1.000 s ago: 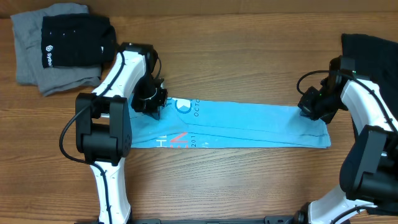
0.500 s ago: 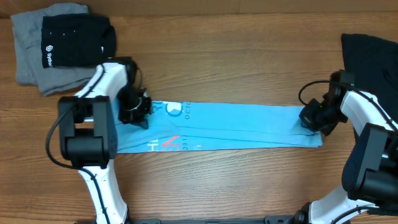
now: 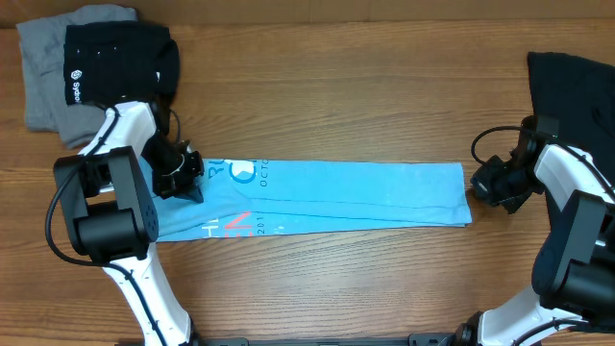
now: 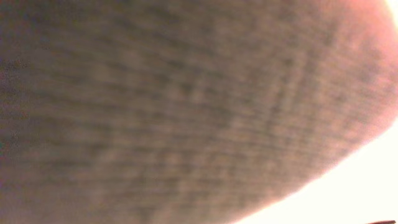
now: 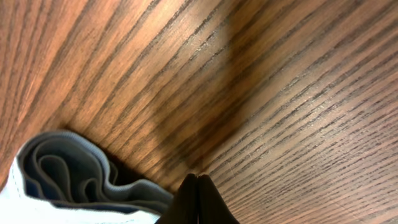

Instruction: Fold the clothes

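Observation:
The light blue T-shirt (image 3: 356,192) lies folded into a long strip across the middle of the table, its lettering near the left end. My left gripper (image 3: 187,183) sits on the strip's upper left corner, shut on the cloth. The left wrist view is only a brown blur and shows no jaws. My right gripper (image 3: 480,185) rests shut on bare wood just past the strip's right end. In the right wrist view the gripper (image 5: 198,186) has its fingers pressed together with nothing between them, and the shirt's folded edge (image 5: 62,168) lies just to their left.
A folded grey garment (image 3: 43,96) with a folded black one (image 3: 115,58) on top lies at the back left, close behind my left arm. Another black garment (image 3: 567,86) lies at the back right. The wooden table (image 3: 365,96) is bare behind the strip.
My left gripper has moved left and dragged the blue strip with it. The strip's right end has slid out from under my right gripper, which has shifted only slightly towards the front.

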